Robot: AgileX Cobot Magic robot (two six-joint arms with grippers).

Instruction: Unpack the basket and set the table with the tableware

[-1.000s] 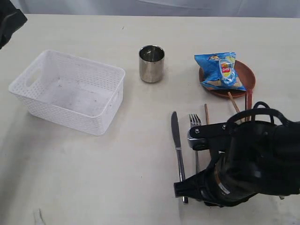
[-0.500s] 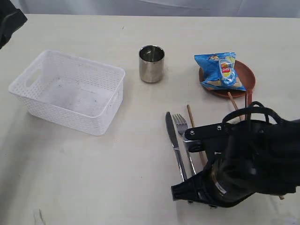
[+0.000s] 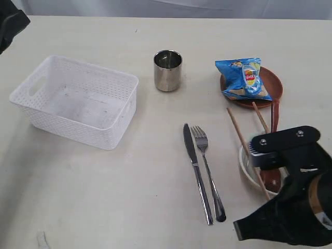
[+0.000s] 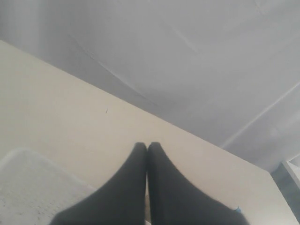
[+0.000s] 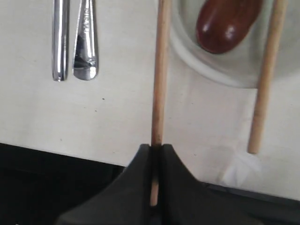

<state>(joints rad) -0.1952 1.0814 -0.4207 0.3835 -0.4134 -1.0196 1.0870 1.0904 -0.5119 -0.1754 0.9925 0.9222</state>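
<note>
First chopstick (image 5: pixel 159 70) is being pinched at one end by the right gripper (image 5: pixel 156 153), jaws pressing together on the stick, which is running past the rim of the pale bowl (image 5: pixel 197 63). Second chopstick (image 5: pixel 266 75) is lying across the bowl's other side, free, with the brown spoon (image 5: pixel 227 21) resting its head in the bowl between the two sticks. Knife (image 3: pixel 196 168) and fork (image 3: pixel 207 168) are lying side by side just beside the bowl, handles toward the camera. Farther back, the brown plate (image 3: pixel 274 83) is sitting with the blue snack bag (image 3: pixel 243 78) on it, and the steel cup (image 3: pixel 167 70) is standing upright nearby. The white basket (image 3: pixel 78 132) is sitting well apart on the left of the table (image 3: pixel 129 202). Left gripper (image 4: pixel 147 146) is hovering with jaws pressed together, holding nothing (its arm is barely showing in the exterior view's corner).
</note>
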